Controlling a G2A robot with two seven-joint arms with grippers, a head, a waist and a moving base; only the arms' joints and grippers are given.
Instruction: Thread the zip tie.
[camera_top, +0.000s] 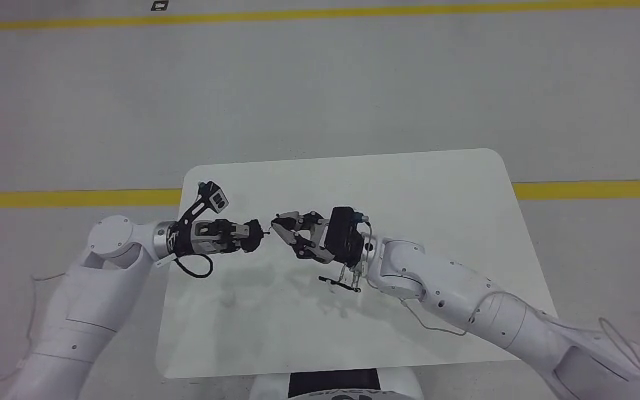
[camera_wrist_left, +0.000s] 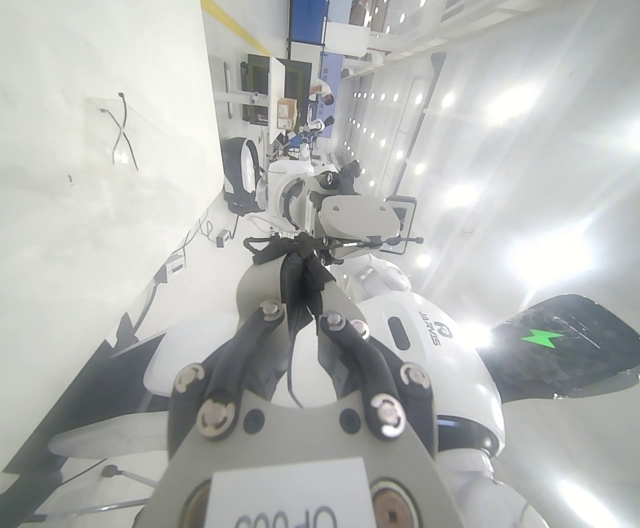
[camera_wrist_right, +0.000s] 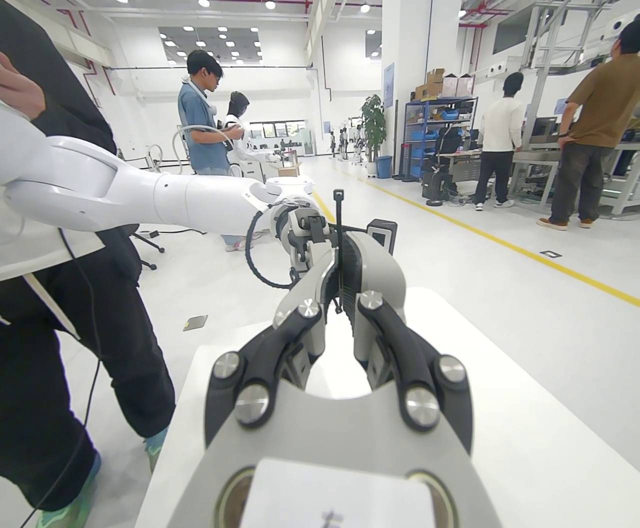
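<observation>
Now | left pincer (camera_wrist_left: 300, 250), right pincer (camera_wrist_right: 341, 260) both clamped on zip tie (camera_wrist_right: 338, 210) | over white table (camera_top: 430, 190) | yellow-lined floor (camera_top: 300, 90)

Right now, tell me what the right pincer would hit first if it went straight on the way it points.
Most likely the left pincer: it faces the right pincer tip to tip above the table. The zip tie clamped in the right pincer would probably touch first, though depth is unclear.

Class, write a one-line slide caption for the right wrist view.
Right claw grips a zip tie upright, head up, facing the left claw over the table.
</observation>
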